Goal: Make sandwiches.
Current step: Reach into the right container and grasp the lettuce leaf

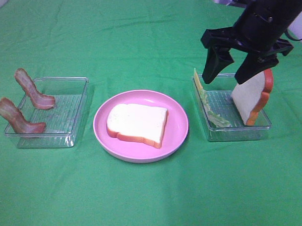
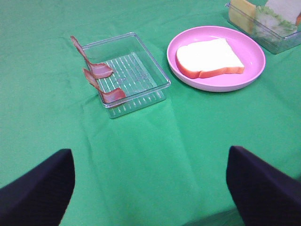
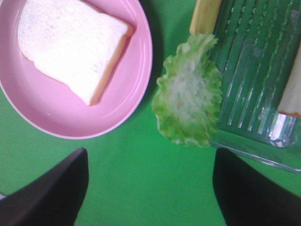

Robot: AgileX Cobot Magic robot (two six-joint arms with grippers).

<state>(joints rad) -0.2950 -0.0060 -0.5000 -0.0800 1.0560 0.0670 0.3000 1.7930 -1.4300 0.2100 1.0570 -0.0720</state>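
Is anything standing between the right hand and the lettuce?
Nothing visible does. The open right hand hangs above the lettuce; the cheese and the upright bread slice stand beside it, not over it.

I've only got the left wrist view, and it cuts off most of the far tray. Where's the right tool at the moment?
Observer: The right tool hangs over the right tray, jaws open with nothing between them.
Operator: How's the second bread slice sitting?
Observer: The bread slice stands on edge in that tray, leaning at the end far from the pink plate.
Operator: And the lettuce?
Observer: The lettuce lies directly under the tool, at the tray's plate-side wall, next to the cheese.
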